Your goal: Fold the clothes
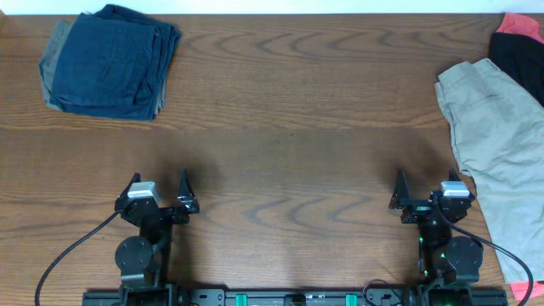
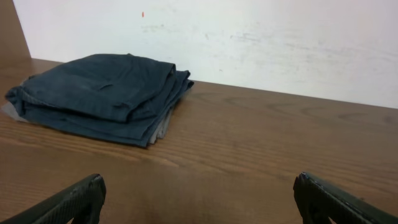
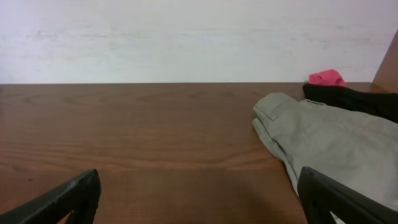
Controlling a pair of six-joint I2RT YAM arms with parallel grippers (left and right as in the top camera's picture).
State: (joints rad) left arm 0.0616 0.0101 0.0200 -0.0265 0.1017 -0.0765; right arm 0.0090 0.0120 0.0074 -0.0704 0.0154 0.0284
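The khaki-beige shorts lie unfolded along the table's right edge; in the right wrist view they spread ahead and to the right of my fingers. My right gripper is open and empty, just left of the shorts near the front edge; its fingertips show wide apart in the right wrist view. My left gripper is open and empty at the front left, far from the shorts, its fingers wide apart in the left wrist view.
A stack of folded dark navy garments sits at the back left, also in the left wrist view. A black garment with a red-pink piece lies at the back right corner, touching the shorts.
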